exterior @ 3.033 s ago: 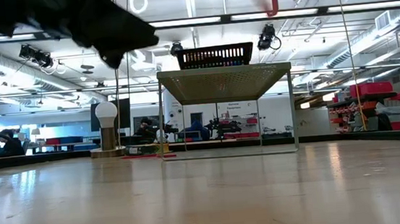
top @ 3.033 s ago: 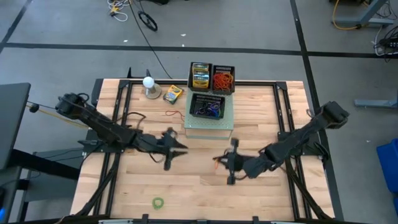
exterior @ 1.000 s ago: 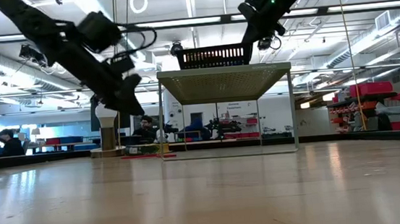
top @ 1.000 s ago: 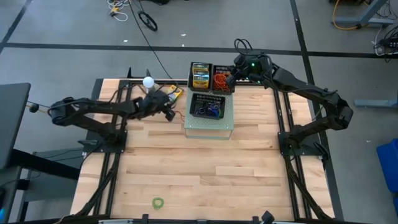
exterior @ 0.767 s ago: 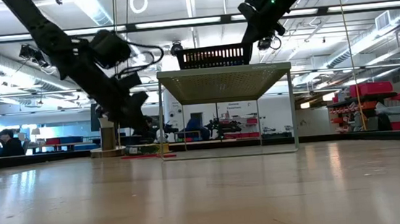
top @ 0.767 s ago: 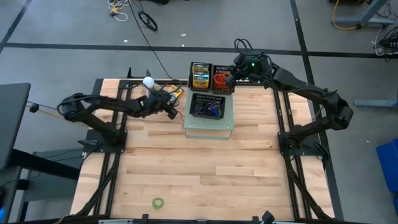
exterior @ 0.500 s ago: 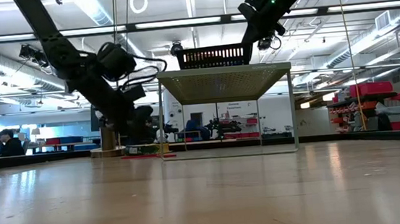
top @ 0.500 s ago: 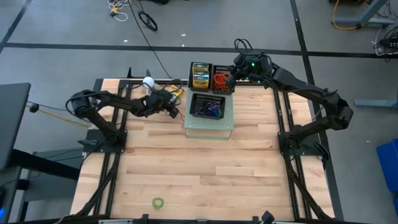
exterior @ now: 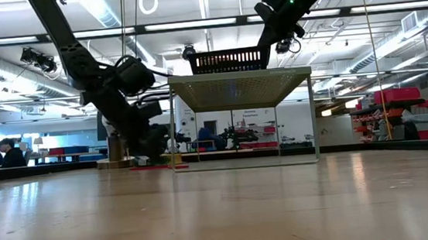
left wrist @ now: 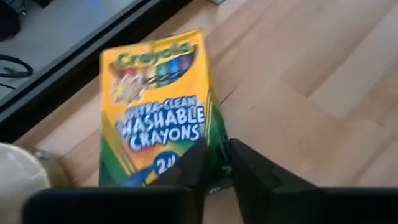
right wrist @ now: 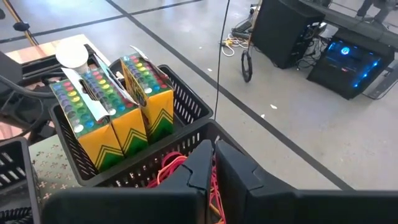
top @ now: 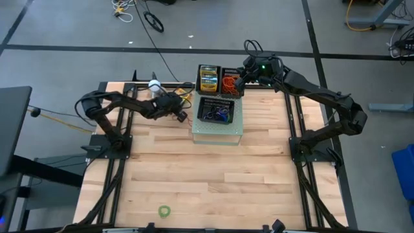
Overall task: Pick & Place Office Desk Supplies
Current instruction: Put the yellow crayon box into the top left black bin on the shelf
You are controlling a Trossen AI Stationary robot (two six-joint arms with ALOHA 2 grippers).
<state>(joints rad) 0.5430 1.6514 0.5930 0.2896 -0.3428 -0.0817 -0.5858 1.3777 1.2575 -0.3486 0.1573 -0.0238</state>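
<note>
A yellow-green crayon box lies printed face up on the wooden table near its far edge, left of the mesh stand. My left gripper is low over the table and shut on the box's corner; the high view shows it beside the box. My right gripper hovers shut above the black basket of orange and red rubber bands. A band is most likely between its fingers. My left gripper pinches the crayon box at its nearest corner, with the box's green narrow side showing between the two fingers. The fingers come slanting down from the table's left side. The box rests on the table with its printed face up.
Three black baskets stand on the stand: one with upright crayon boxes, the rubber band one, and a front one with dark and blue bands. A white ball on a round base stands close left of the box. A green band lies near the front edge.
My left gripper has sunk toward the table and gone toward its far edge, down to the crayon box beside the white ball.
</note>
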